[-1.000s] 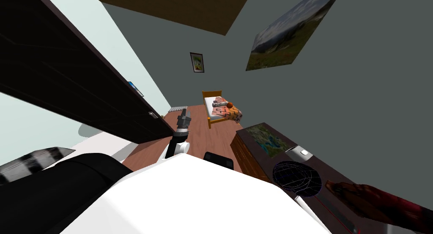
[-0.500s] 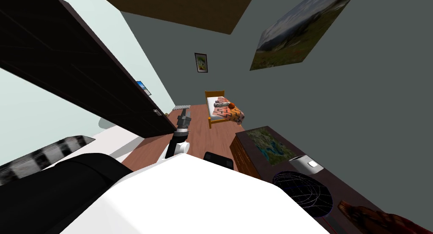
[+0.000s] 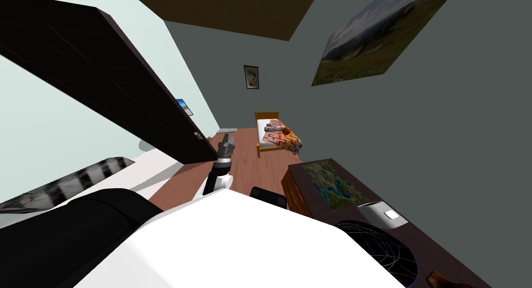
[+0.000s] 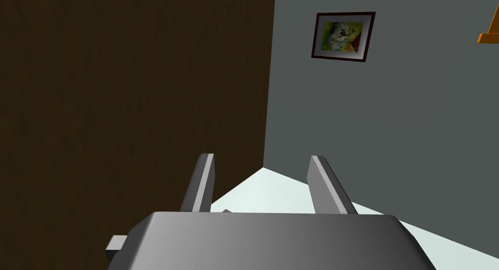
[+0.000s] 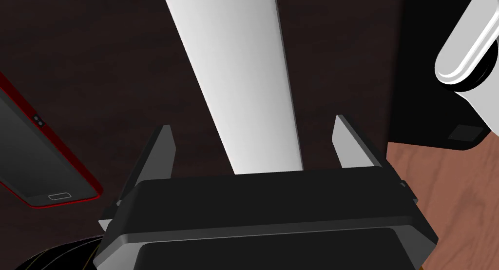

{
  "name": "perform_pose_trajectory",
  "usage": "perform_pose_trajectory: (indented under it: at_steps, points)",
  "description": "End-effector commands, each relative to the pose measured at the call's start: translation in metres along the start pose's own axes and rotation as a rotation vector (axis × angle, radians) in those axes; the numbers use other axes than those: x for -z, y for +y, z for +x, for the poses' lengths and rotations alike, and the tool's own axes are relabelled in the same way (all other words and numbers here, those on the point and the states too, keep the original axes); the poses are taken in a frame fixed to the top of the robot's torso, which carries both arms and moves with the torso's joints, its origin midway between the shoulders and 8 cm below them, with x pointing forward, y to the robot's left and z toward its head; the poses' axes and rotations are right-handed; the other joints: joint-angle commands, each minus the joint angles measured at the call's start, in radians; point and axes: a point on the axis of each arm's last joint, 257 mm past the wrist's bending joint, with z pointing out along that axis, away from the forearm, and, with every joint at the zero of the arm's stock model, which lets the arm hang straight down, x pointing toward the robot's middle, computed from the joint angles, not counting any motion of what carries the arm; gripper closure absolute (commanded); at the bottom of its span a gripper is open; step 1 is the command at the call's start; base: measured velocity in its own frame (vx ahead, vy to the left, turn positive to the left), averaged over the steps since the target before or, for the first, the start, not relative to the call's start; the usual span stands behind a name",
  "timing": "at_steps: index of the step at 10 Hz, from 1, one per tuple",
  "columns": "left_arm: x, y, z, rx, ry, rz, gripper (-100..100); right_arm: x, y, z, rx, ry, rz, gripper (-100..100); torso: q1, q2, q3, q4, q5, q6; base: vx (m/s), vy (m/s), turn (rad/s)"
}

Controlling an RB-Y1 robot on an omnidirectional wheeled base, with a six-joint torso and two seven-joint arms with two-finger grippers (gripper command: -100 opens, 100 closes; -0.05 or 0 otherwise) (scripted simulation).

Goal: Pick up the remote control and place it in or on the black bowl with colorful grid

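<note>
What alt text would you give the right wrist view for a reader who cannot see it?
The right gripper is open, its fingers either side of a long, plain white remote control without touching it. The remote lies on a dark tabletop. A red-edged phone lies beside it, and brown wooden floor shows past the tabletop's edge.

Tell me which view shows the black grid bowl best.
The head view: the black bowl sits on the dark cabinet with its thin grid lines visible, though the robot's own white body hides its lower left part. The right wrist view catches what looks like a dark curved sliver of it beside the right gripper. The left wrist view faces walls.
</note>
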Motion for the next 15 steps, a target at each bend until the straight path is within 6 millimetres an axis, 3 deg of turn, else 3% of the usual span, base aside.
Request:
perform_pose_trajectory:
  at_steps: [1, 2, 3, 4, 6, 7, 8, 12, 13, 14, 15]
  points:
    - [0.000, 0.000, 0.000, 0.000, 0.000, 0.000, 0, 0.000, -0.001, 0.005, 0.007, 0.006, -0.002, -100, 0.000, 0.000, 0.000, 0.000, 0.000, 0.000, -0.005, -0.046, -0.028]
    - [0.000, 0.000, 0.000, 0.000, 0.000, 0.000, 0, 0.000, -0.001, 0.004, 0.004, 0.005, 0.001, -100, 0.005, 0.001, 0.000, 0.000, 0.001, 0.000, -0.003, -0.010, -0.007]
    - [0.000, 0.000, 0.000, 0.000, 0.000, 0.000, 0, 0.000, -0.001, 0.004, 0.006, 0.005, 0.000, 0, 0.008, 0.001, 0.000, 0.000, 0.002, 0.000, 0.000, 0.000, 0.000]
    - [0.000, 0.000, 0.000, 0.000, 0.000, 0.000, 0, -0.010, 0.010, 0.006, -0.003, 0.006, -0.001, -100, 0.009, 0.001, 0.000, 0.000, 0.002, 0.000, 0.002, -0.040, 0.063]
    - [0.000, 0.000, 0.000, 0.000, 0.000, 0.000, 0, -0.020, 0.022, 0.009, -0.011, 0.007, -0.002, -100, 0.006, 0.001, 0.000, 0.000, 0.001, 0.000, -0.003, -0.068, 0.058]
    - [0.000, 0.000, 0.000, 0.000, 0.000, 0.000, 0, -0.018, 0.017, 0.008, -0.009, 0.007, -0.002, -100, 0.005, 0.001, 0.000, 0.000, 0.001, 0.000, -0.001, -0.030, 0.015]
    - [0.000, 0.000, 0.000, 0.000, 0.000, 0.000, 0, -0.019, 0.018, 0.008, -0.008, 0.007, -0.002, 100, 0.007, 0.001, 0.000, 0.000, 0.002, 0.000, 0.000, 0.000, 0.000]
    - [0.000, 0.000, 0.000, 0.000, 0.000, 0.000, 0, -0.019, 0.020, 0.008, -0.007, 0.007, -0.006, 100, 0.007, 0.001, 0.001, 0.001, 0.002, 0.000, 0.000, 0.000, 0.000]
    - [0.000, 0.000, 0.000, 0.000, 0.000, 0.000, 0, -0.019, 0.020, 0.008, -0.007, 0.007, -0.006, 0, 0.007, 0.001, 0.001, 0.000, 0.002, 0.000, 0.000, 0.000, 0.000]
    - [0.000, 0.000, 0.000, 0.000, 0.000, 0.000, 0, -0.025, 0.028, 0.010, -0.014, 0.008, -0.003, 100, 0.007, 0.001, 0.001, 0.000, 0.002, 0.000, 0.001, -0.024, 0.021]
    - [0.000, 0.000, 0.000, 0.000, 0.000, 0.000, 0, -0.013, 0.013, 0.007, -0.005, 0.006, -0.001, 100, 0.005, 0.001, 0.001, 0.001, 0.000, 0.000, 0.006, 0.020, -0.063]
